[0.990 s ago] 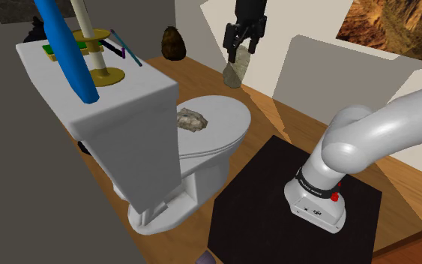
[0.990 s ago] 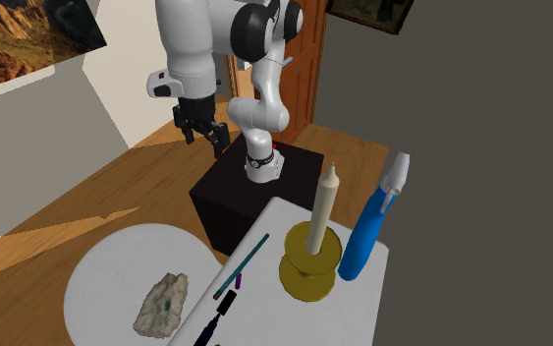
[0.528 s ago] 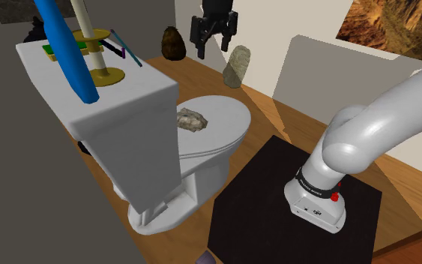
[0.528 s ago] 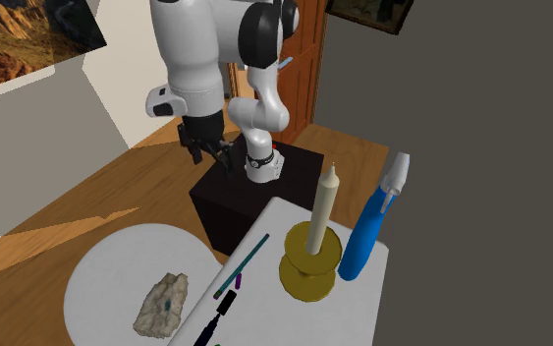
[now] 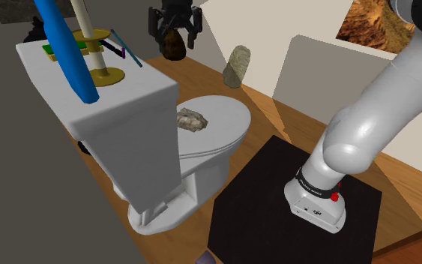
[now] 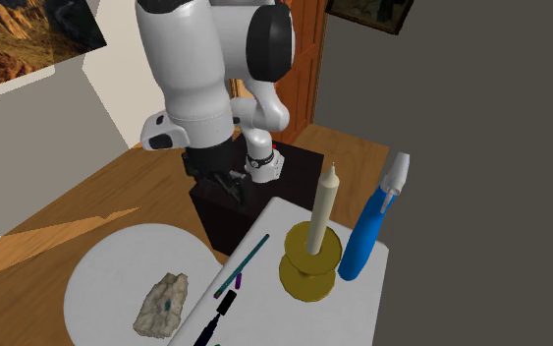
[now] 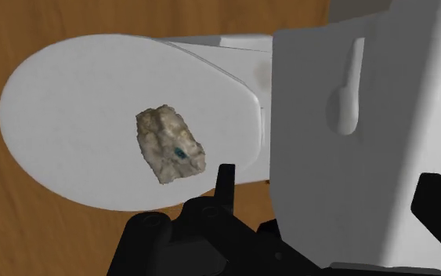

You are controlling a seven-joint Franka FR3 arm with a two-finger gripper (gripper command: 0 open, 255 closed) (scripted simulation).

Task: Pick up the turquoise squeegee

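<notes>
The turquoise squeegee (image 5: 129, 51) is a thin teal stick lying on top of the white toilet tank (image 5: 138, 94), near the edge above the lid. In the second exterior view the squeegee (image 6: 246, 259) lies slanted beside the gold candle holder. My gripper (image 5: 175, 40) hangs open in the air beyond the tank's far corner, apart from the squeegee and to its right in the shoulder view. Seen from the second exterior view, the gripper (image 6: 232, 187) points down above the tank's far edge. In the wrist view the fingers (image 7: 225, 182) stand wide apart over the tank (image 7: 344, 180) and lid (image 7: 70, 102).
On the tank stand a blue spray bottle (image 5: 67, 56), a cream candle in a gold holder (image 5: 103, 73), a green item (image 5: 49, 51) and dark pens (image 6: 223, 307). A pale rock (image 5: 191, 120) sits on the lid. Two rocks (image 5: 237, 66) stand on the wooden floor.
The gripper has swung toward the shoulder view's left, from over the pale floor rock to near the tank's far corner, staying open. Nothing on the tank has moved.
</notes>
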